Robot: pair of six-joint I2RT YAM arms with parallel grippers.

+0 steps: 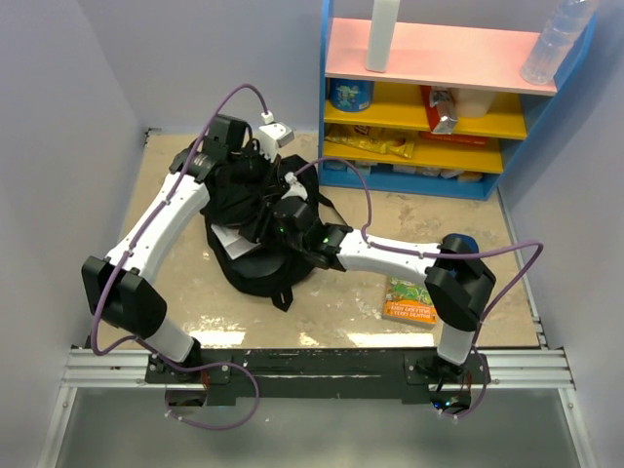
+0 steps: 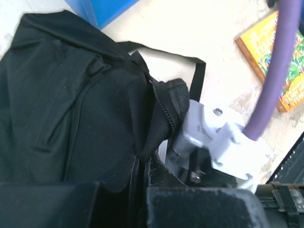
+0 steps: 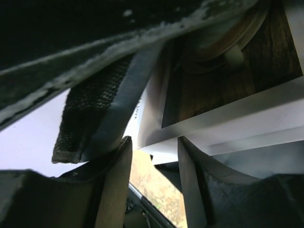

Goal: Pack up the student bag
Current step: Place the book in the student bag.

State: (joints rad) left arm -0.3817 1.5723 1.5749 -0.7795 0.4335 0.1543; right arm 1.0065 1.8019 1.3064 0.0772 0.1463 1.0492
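Two arms are on the student bag (image 1: 255,265), which lies mid-table (image 1: 175,278), left of a loose book (image 1: 409,300) and near-left of the shelf unit (image 1: 429,58).

Left gripper (image 2: 140,190) is closed, pinching black fabric by the zipper edge on the bag's far side. Looks like it's holding the mouth up.

Right gripper (image 3: 154,142) is inside the opening, jaws apart, nothing between them. A flat white-edged item (image 3: 223,116) sits just ahead of the tips. Probably a book, can't confirm.

Handling, my read:
- Bag is soft, limp and light, with no stiffness, so it collapses wherever it isn't held.
- Woven cloth gives decent friction and isn't fragile.
- Best hold is the doubled zipper rim or a strap (image 2: 199,76), not a flat panel. A panel pinch would likely just gather loose cloth.
- Mouth will likely sag shut if the left pinch lets go, so loading needs that rim lifted.
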